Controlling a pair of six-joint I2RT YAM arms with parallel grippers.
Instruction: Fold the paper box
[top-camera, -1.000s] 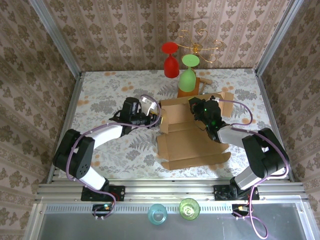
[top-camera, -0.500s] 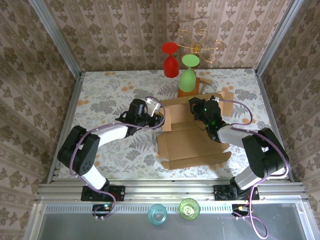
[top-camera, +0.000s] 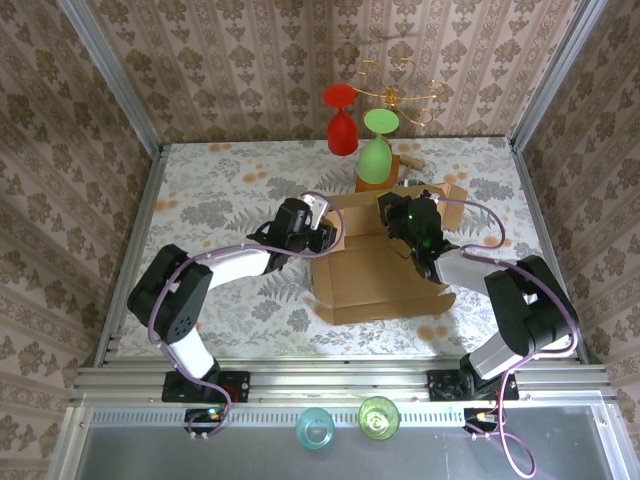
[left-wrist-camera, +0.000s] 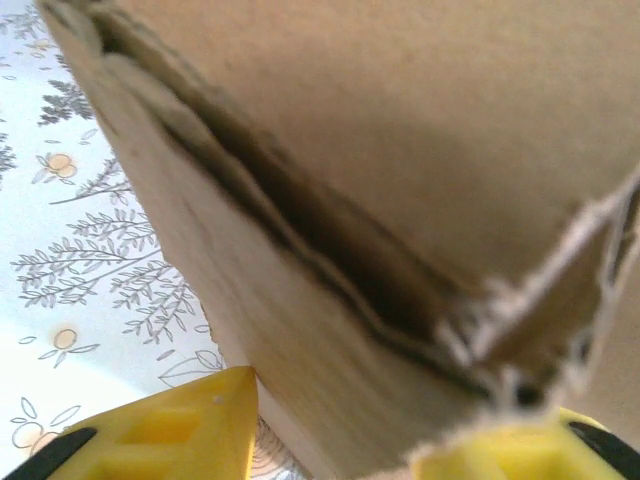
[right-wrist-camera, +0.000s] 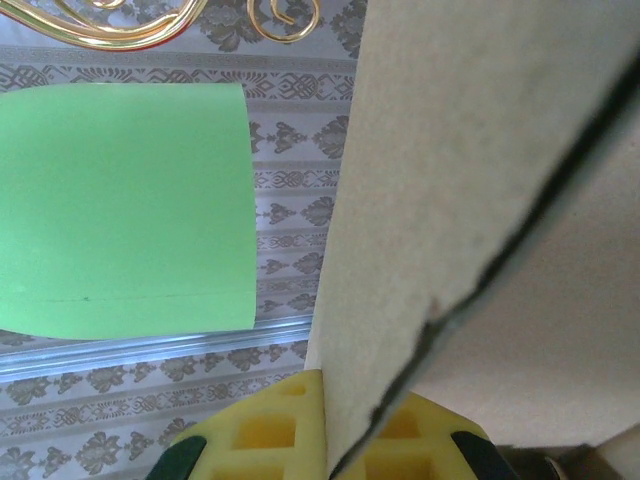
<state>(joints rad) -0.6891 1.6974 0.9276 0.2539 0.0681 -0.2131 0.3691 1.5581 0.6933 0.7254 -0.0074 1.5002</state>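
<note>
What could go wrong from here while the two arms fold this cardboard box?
1. The right gripper pinches the back panel of the paper box, and the green glass hangs close beyond it. Swinging that panel further back could knock the glass.
2. The left gripper has the side wall between its fingers, where the layers gape and the edge is frayed. A hard pull might tear it or let the fold spring open.
</note>
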